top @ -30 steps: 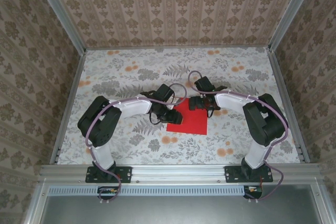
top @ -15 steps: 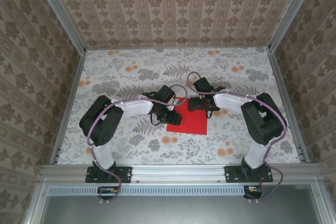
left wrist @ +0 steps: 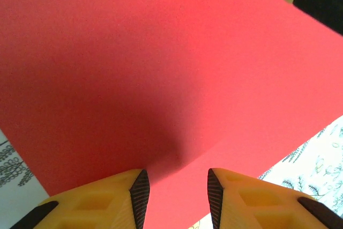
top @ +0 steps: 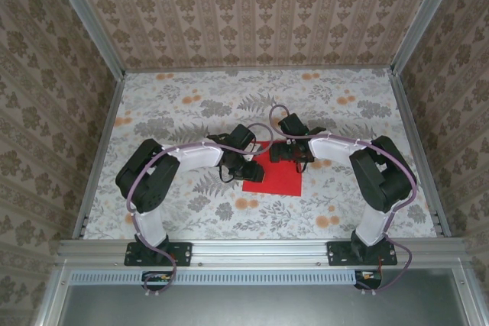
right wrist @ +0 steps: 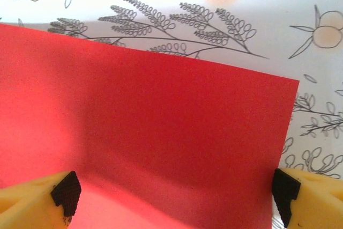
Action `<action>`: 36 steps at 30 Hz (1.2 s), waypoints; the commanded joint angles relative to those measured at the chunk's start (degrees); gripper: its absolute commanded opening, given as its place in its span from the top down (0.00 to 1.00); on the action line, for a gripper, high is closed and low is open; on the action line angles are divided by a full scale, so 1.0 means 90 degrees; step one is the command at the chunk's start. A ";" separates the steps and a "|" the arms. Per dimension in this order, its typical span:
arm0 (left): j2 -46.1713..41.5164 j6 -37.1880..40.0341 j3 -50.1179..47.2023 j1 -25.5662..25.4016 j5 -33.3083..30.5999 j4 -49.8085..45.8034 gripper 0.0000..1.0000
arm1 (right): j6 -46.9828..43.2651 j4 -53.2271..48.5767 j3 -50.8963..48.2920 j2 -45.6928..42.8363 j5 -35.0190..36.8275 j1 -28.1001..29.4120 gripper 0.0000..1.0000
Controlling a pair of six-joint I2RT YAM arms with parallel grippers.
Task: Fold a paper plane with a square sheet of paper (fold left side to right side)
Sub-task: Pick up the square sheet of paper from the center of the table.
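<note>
1. Top view: the square sheet of paper (top: 279,177) lies flat on the floral tablecloth (top: 191,112). The left gripper (top: 250,167) covers the sheet's left edge and the right gripper (top: 290,154) covers its far edge.
2. Left wrist: yellow fingers (left wrist: 107,202) slightly apart at the sheet's corner.
3. Right wrist: fingers (right wrist: 32,202) spread wide, straddling the sheet.

Item: the square sheet of paper (top: 273,179). It is thin, plain and bright red, uniform in colour. It lies about mid-bench (top: 191,112) on the floral cloth, turned slightly out of square with the bench edges. From above, its near and right edges run straight and its near corners are sharp. In the right wrist view, the sheet (right wrist: 144,122) shows a straight far edge and a clean right-hand corner against the cloth. In the left wrist view, the surface (left wrist: 161,68) is smooth with a soft darker band. Whether it is flat or slightly lifted cannot be determined.
</note>
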 commanded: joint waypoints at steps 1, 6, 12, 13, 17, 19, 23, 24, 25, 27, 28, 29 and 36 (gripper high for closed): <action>0.0212 -0.0110 -0.0041 -0.0067 -0.0186 -0.0099 0.61 | 0.0277 -0.0010 -0.0218 0.0017 -0.1089 0.0248 0.10; 0.0137 -0.0136 -0.0066 -0.0065 -0.0163 0.0043 0.61 | 0.0292 -0.0015 -0.0237 -0.0089 -0.1306 0.0270 0.21; -0.0046 -0.0172 -0.0162 -0.0034 -0.0081 0.0332 0.61 | 0.0255 0.0023 -0.0249 -0.0171 -0.1439 0.0267 0.37; -0.0111 -0.0185 -0.0194 -0.0018 -0.0052 0.0411 0.61 | 0.0259 0.0053 -0.0248 -0.0166 -0.1497 0.0267 0.42; -0.0432 -0.0227 -0.0386 0.0123 0.0128 0.0770 0.59 | 0.0264 0.0149 -0.0251 -0.0233 -0.1657 0.0258 0.57; -0.0639 -0.0246 -0.0500 0.0233 0.0258 0.0957 0.57 | 0.0266 0.0206 -0.0276 -0.0318 -0.1737 0.0239 0.63; -0.1145 -0.0234 -0.0769 0.0482 0.0520 0.1293 0.53 | 0.0254 0.0367 -0.0383 -0.0559 -0.1963 0.0139 0.70; -0.1316 -0.0213 -0.0845 0.0566 0.0568 0.1353 0.51 | 0.0235 0.0454 -0.0441 -0.0656 -0.2074 0.0085 0.71; -0.1487 -0.0182 -0.0910 0.0656 0.0626 0.1388 0.50 | 0.0215 0.0593 -0.0515 -0.0765 -0.2224 0.0028 0.72; -0.1835 -0.0127 -0.1050 0.0867 0.0754 0.1473 0.48 | 0.0132 0.0867 -0.0675 -0.0982 -0.2571 -0.0109 0.74; -0.2015 -0.0112 -0.1137 0.1022 0.0865 0.1548 0.46 | 0.0065 0.0998 -0.0765 -0.1119 -0.2786 -0.0215 0.75; -0.2205 -0.0108 -0.1216 0.1146 0.0971 0.1637 0.44 | -0.0006 0.1131 -0.0843 -0.1243 -0.2966 -0.0308 0.76; -0.3291 -0.0088 -0.1604 0.1968 0.2563 0.2795 0.27 | -0.0886 0.1473 -0.1156 -0.2624 -0.4255 -0.0906 0.77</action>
